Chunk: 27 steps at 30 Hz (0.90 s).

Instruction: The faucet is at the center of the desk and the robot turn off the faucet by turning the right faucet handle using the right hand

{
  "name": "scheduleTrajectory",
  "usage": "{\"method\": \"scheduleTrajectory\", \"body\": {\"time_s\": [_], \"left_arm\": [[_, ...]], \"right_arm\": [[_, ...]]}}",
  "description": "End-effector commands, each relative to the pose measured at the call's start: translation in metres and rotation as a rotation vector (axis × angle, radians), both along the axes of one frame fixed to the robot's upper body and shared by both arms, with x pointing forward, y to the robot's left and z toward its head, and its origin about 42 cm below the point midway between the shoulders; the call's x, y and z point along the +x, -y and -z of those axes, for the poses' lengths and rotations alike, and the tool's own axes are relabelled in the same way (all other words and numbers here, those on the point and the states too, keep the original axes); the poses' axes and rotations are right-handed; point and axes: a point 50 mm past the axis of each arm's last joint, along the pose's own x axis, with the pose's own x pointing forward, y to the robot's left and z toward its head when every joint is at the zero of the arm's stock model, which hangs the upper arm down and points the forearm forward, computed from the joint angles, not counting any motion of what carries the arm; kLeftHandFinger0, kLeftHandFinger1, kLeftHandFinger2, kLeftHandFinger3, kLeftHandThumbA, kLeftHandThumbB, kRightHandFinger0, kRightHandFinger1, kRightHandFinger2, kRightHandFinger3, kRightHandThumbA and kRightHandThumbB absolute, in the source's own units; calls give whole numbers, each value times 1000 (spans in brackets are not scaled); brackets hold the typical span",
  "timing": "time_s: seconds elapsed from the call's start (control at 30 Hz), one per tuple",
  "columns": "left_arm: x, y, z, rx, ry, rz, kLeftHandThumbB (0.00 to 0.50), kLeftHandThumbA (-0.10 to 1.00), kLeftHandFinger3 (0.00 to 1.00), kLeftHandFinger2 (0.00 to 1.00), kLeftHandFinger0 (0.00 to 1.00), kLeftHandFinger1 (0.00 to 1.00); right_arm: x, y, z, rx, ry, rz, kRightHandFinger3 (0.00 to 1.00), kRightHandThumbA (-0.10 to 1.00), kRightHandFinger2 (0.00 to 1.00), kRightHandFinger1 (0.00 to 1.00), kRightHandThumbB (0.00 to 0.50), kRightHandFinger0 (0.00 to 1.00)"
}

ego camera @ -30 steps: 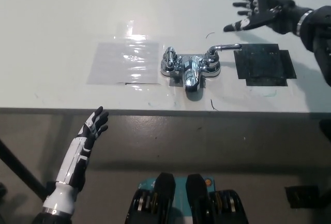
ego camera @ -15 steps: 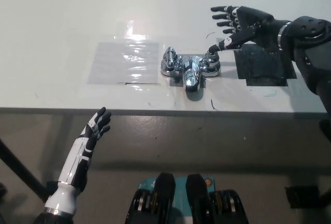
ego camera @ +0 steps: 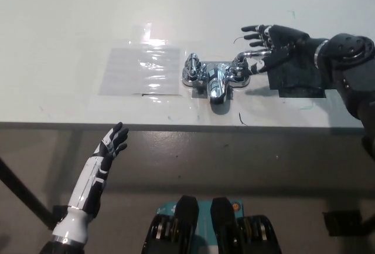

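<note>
The faucet is our landmark. Its right handle, polished metal, looks stiff and slippery; we'd push the lever's end. Our right hand, fingers spread, touches it; left hand rests below-left, open.

I can read no text, label, brand or number on anything in front of me, faucet included.

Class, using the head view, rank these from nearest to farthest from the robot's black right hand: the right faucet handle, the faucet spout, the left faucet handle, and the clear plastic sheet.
1. Right faucet handle, right beside the right robot hand.
2. Faucet spout, at the fixture's centre.
3. Left faucet handle, on the fixture's far side.
4. Clear plastic sheet, farthest, on the desk's left.
</note>
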Motion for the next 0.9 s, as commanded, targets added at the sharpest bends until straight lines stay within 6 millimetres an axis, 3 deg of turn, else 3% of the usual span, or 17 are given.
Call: {"method": "scheduleTrajectory", "body": {"time_s": [0.0,0.47,0.87], "left_arm": [[1,-1,-10,25,53,20,272,995,1000,1000,1000,1000],[2,0,-9,42,53,19,276,1000,1000,1000,1000,1000],[3,-1,-11,50,54,20,264,977,1000,1000,1000,1000]], "right_arm": [[6,8,-26,-30,101,2,1000,1000,1000,1000,381,1000],[3,12,-17,9,70,-4,1000,1000,1000,1000,409,1000],[2,-18,-24,179,30,-98,1000,1000,1000,1000,448,1000]]}}
